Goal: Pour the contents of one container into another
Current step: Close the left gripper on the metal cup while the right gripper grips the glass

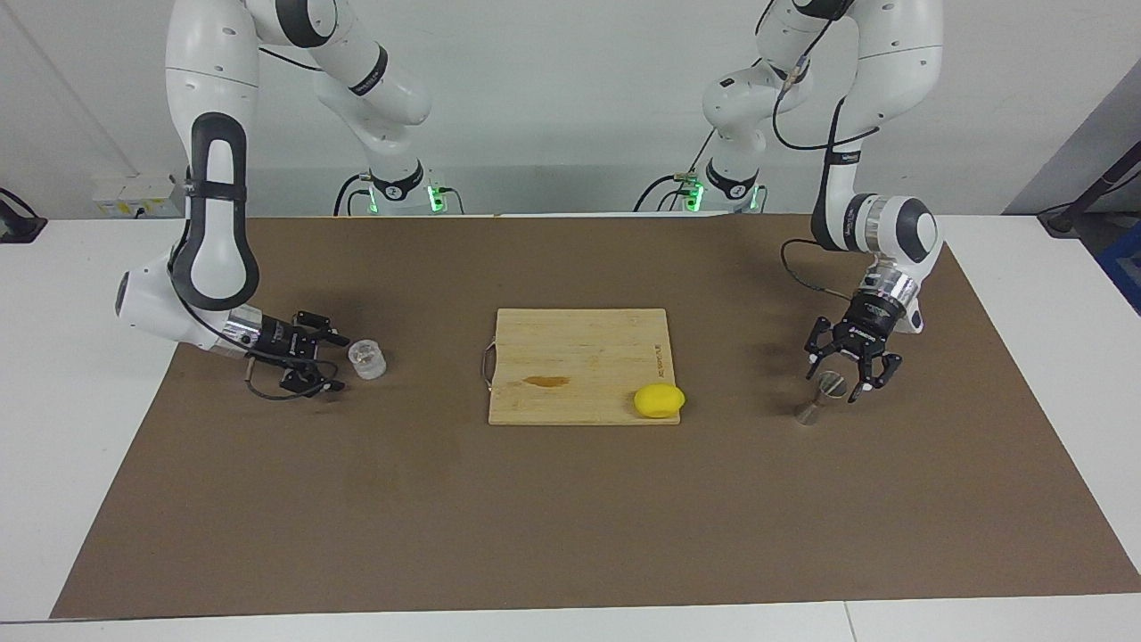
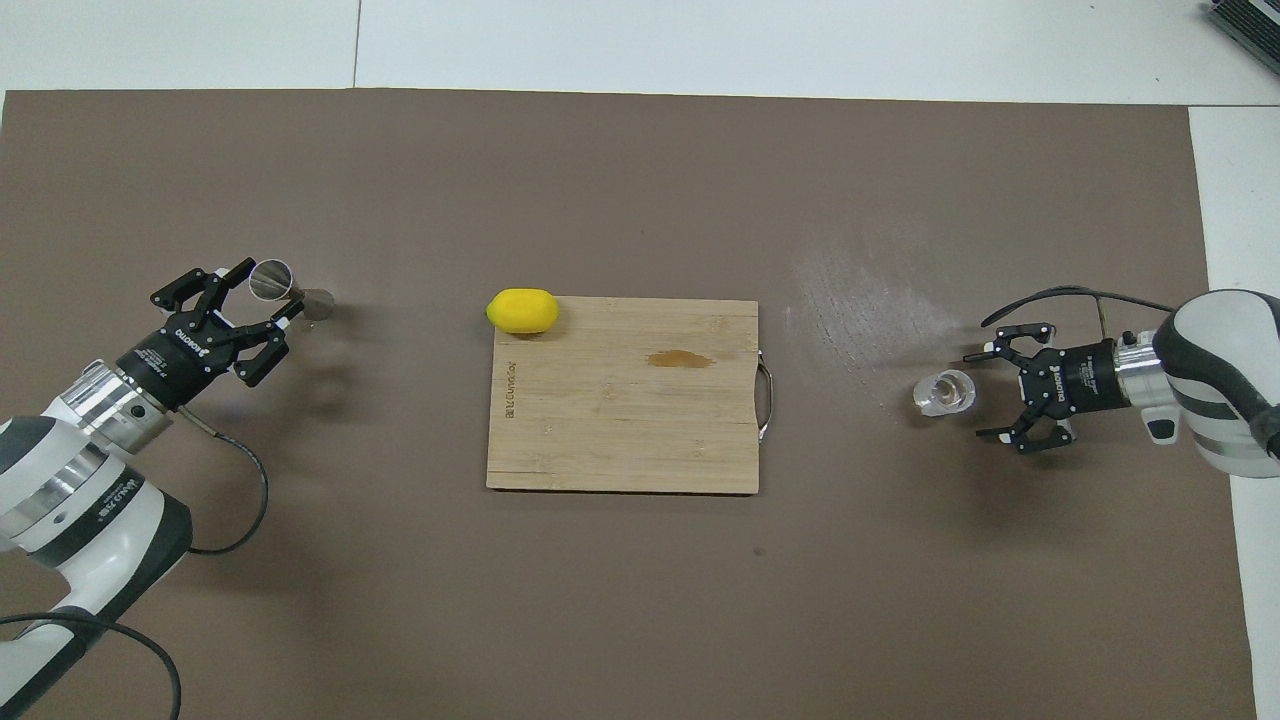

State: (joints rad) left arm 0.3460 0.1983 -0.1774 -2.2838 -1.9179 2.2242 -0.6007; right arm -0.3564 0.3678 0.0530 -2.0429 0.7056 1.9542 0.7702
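Observation:
The small clear glass cup [image 1: 366, 358] [image 2: 944, 393] stands on the brown mat toward the right arm's end. My right gripper [image 1: 339, 363] [image 2: 977, 396] lies low beside it, open, its fingertips level with the cup's side, the cup just outside them. The grey steel jigger [image 1: 813, 407] [image 2: 312, 302] stands upright toward the left arm's end. My left gripper [image 1: 840, 379] [image 2: 268, 290] reaches in from the side around its upper cone, one finger on each side. The fingers stand a little wider than the rim, so it is open.
A wooden cutting board [image 1: 579, 348] [image 2: 620, 430] with a small brown stain lies mid-table. A yellow lemon [image 1: 659, 400] [image 2: 522, 310] sits on its corner, on the side toward the jigger. The brown mat [image 1: 570, 517] covers most of the white table.

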